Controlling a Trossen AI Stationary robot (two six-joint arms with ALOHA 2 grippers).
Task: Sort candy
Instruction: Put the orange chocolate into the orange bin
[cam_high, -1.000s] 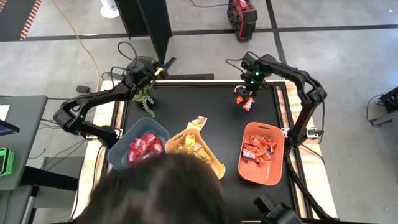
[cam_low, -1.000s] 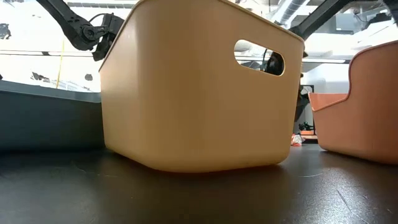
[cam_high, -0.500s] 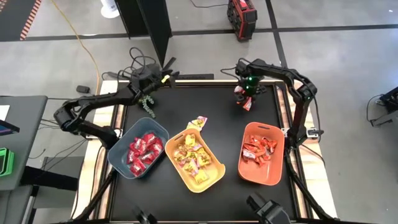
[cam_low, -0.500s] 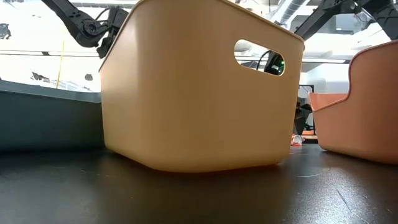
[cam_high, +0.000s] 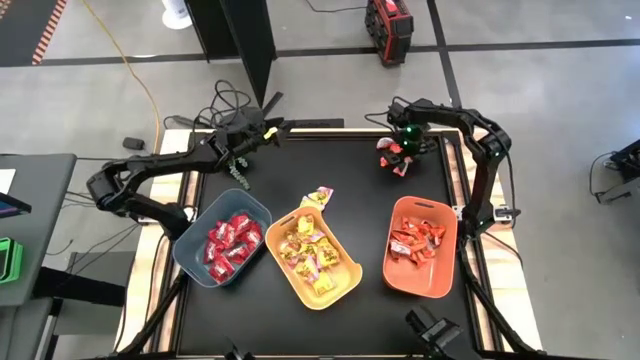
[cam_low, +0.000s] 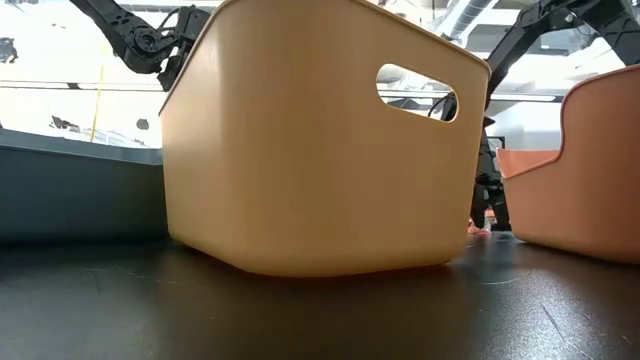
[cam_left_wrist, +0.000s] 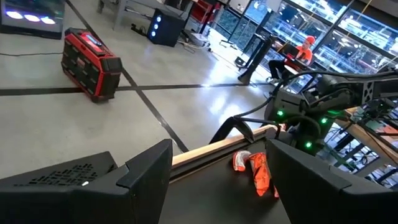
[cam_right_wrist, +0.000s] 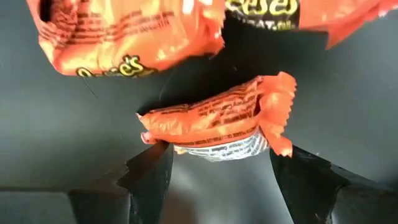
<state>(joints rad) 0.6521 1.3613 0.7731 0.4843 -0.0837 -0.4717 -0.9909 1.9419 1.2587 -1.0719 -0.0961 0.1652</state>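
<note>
Hovering at the desk's (cam_high: 300, 160) one o'clock corner, the right pincer (cam_high: 402, 152) stands with fingers apart astride an orange-red candy (cam_right_wrist: 217, 121), not clamped on it. Toward eleven o'clock, the left pincer (cam_high: 262, 131) waits, fingers apart, empty. Sorted candy fills three bins (cam_high: 425, 285) near six o'clock.

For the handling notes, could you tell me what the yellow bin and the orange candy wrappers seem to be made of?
The yellow bin looks like smooth matte moulded plastic, with rounded corners and a cut-out handle. The orange candy wrappers look like thin glossy film, crinkled with serrated ends.
</note>
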